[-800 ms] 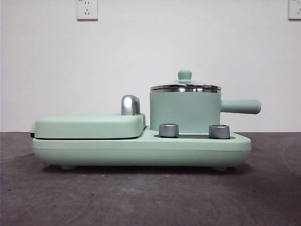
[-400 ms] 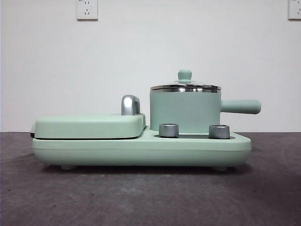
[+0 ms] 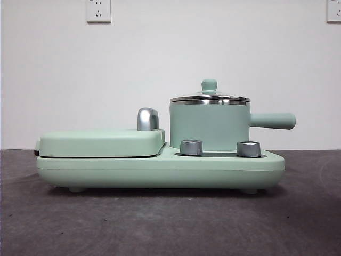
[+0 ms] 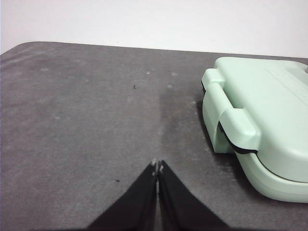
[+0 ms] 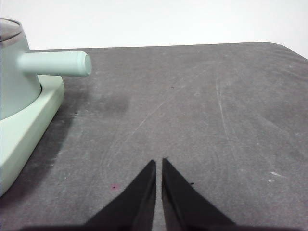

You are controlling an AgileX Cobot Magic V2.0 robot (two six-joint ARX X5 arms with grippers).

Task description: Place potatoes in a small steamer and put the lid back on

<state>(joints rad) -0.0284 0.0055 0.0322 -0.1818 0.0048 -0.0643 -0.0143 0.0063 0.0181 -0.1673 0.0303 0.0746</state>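
Steamer point(image 3: 209, 127), small and mint-green, stands on the right half of a mint-green appliance base point(image 3: 160, 169), its straight handle point(image 3: 273, 120) pointing to three o'clock in the front view. One glass lid point(image 3: 210, 98) sits on its steel rim, with a single mint knob point(image 3: 209, 85) at twelve o'clock of the pot. No potato shows in any view. The left gripper point(image 4: 157, 166) hangs over bare grey table point(image 4: 86, 120) with its two black jaws pressed together, holding nothing, well apart from the hinged griddle cover point(image 4: 260, 120). The right gripper point(image 5: 159, 163) hangs over the table near the handle's end, jaws nearly touching with a thin slit between them, also holding nothing. Two steel dials point(image 3: 191, 147) front the base, one chrome handle point(image 3: 147, 118) rises behind the cover, and two wall sockets point(image 3: 98, 10) show. No writing is legible.
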